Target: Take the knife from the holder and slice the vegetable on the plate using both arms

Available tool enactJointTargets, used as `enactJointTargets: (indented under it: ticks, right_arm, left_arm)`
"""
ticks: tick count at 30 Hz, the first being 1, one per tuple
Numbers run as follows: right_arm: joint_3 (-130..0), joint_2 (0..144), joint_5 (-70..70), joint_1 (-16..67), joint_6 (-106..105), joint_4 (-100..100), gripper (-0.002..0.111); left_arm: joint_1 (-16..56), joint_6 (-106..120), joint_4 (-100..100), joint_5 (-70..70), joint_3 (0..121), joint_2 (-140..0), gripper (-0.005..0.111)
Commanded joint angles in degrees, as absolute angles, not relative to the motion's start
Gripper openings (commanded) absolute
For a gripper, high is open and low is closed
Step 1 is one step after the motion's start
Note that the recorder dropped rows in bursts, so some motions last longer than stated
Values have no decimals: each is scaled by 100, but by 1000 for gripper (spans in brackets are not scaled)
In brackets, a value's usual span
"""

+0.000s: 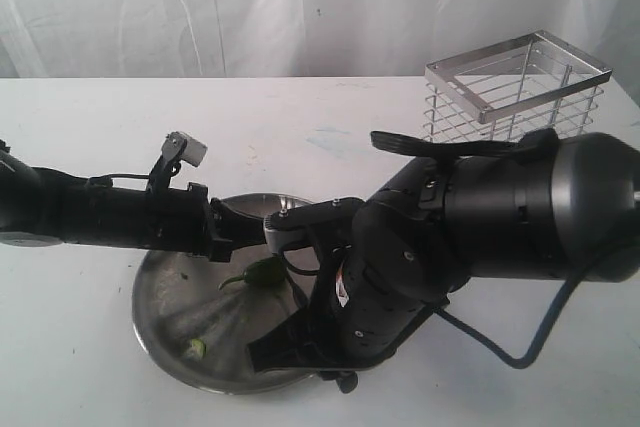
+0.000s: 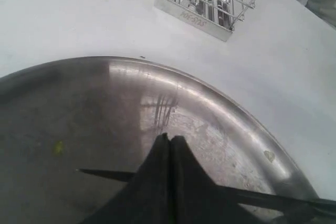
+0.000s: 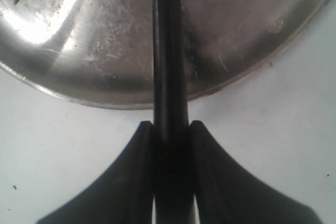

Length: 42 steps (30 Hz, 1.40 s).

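The steel plate (image 1: 160,297) lies at the front left of the table. On it rests the green vegetable (image 1: 264,270), with a cut slice (image 1: 196,348) nearer the front rim. My left gripper (image 1: 238,245) reaches in from the left, its tips just above the vegetable. In the left wrist view that gripper (image 2: 170,139) is shut, fingers pressed together, and it hides the vegetable. The black knife (image 2: 105,174) blade crosses under it. My right gripper (image 3: 170,127) is shut on the knife (image 3: 169,51) handle at the plate's (image 3: 79,77) near rim.
The chrome wire holder (image 1: 515,87) stands at the back right, also visible beyond the plate (image 2: 236,111) as the holder (image 2: 205,3). The bulky right arm (image 1: 480,217) covers the plate's right side. White table and a white curtain surround everything.
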<state>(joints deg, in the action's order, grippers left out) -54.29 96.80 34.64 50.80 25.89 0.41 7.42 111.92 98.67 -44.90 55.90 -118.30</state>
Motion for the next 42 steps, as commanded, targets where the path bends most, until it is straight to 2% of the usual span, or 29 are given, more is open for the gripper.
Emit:
enactJointTargets:
  ticks: [1, 20, 34, 42]
  right_arm:
    - [-5456, 9932, 3419, 5077, 2591, 0, 0]
    - [-5456, 10088, 3383, 5077, 2578, 0, 0]
    - [-5456, 10068, 4685, 5077, 2226, -355, 0]
    - [-5456, 10068, 4555, 5077, 2077, -355, 0]
  left_arm:
    - [834, 11137, 9995, -3998, 5543, -11868, 0]
    - [879, 11020, 9935, -3483, 5543, -12339, 0]
    - [879, 10780, 9623, -3466, 5543, -12339, 0]
    - [867, 10673, 9674, -4890, 5834, -12134, 0]
